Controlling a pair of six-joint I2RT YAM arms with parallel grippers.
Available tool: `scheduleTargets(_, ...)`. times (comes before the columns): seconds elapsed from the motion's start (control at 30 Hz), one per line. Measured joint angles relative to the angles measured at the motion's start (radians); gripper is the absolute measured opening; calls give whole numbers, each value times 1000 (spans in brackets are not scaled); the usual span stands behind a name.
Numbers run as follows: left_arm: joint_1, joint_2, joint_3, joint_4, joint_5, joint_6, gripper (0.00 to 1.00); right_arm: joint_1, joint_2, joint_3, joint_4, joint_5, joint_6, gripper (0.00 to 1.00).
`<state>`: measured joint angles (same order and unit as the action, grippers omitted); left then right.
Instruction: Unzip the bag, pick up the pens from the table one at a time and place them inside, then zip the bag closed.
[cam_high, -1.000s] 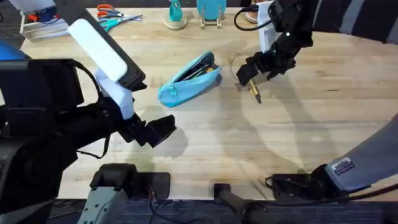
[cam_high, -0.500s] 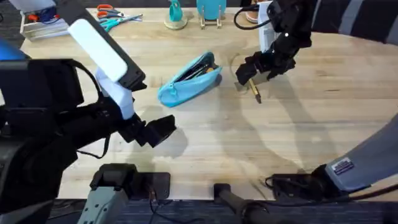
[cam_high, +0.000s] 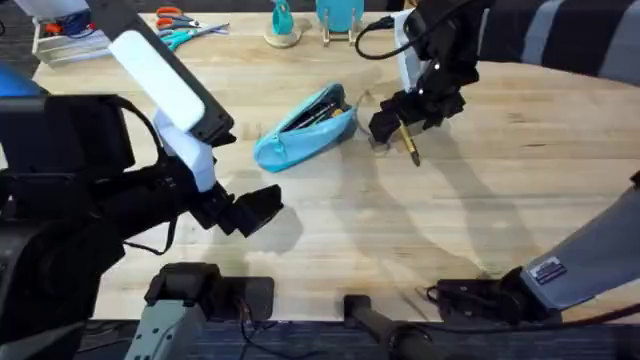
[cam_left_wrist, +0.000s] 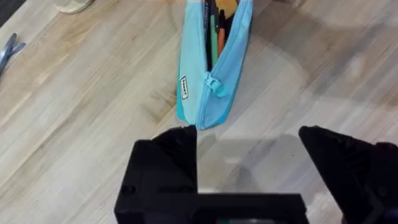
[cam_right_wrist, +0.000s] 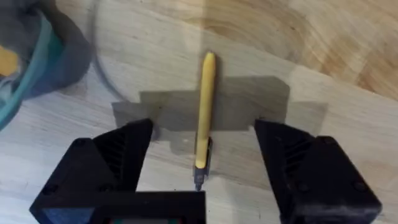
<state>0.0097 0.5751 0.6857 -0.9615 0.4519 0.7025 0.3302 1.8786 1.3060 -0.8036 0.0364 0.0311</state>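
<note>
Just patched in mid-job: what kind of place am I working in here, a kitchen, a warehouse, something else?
Most likely a craft or office-style workbench in a robot lab: a wood table, an open pencil pouch holding pens, a yellow pen lying loose, and scissors at the far edge.

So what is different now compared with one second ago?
The right claw has shifted slightly toward the bag, staying low over the yellow pen, fingers open on either side of it, nothing gripped. The bag, the pen and the left claw stayed where they were.
</note>
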Motion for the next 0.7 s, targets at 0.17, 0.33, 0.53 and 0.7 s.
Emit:
scheduleTargets(0.17,0,0,0,0,0,0,994,0,0,0,-4,0,4,884)
scheduleTargets(0.33,0,0,0,0,0,0,993,0,0,0,-6,1,8,670)
scheduleTargets(0.53,0,0,0,0,0,0,994,0,0,0,-7,-2,17,156)
scheduleTargets(0.7,0,0,0,0,0,0,993,0,0,0,-5,-3,18,41)
